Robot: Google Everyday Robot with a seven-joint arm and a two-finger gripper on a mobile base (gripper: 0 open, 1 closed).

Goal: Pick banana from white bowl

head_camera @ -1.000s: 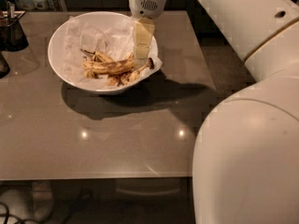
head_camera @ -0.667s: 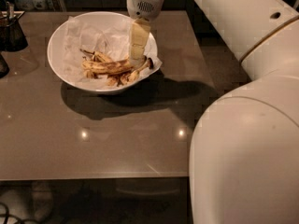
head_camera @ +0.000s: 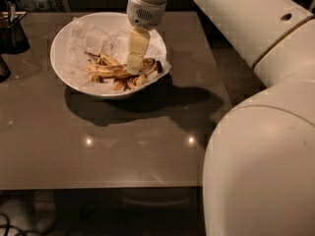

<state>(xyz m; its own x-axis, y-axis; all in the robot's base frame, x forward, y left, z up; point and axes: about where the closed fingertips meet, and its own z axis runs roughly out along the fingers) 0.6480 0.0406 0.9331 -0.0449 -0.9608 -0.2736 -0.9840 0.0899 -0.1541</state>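
The white bowl (head_camera: pixel 58 65) stands on the brown table at the back left, lined with crumpled white paper (head_camera: pixel 86 38). The banana (head_camera: pixel 106 69), yellow with brown spots, lies across the lower middle of the bowl. Shorter brown-yellow banana pieces (head_camera: pixel 143 67) lie to its right and in front of it. My gripper (head_camera: pixel 133 69) reaches down into the bowl from above, its tip at the right end of the banana, among the pieces. It hides part of the fruit behind it.
A small dark container (head_camera: pixel 12 33) stands at the table's back left, and another dark object (head_camera: pixel 3 68) sits at the left edge. My white arm (head_camera: pixel 256 132) fills the right side. The table's front edge (head_camera: pixel 98 186) runs across the bottom.
The gripper has moved slightly left and lower into the bowl, down to the banana's right end. The bowl and fruit have not moved.
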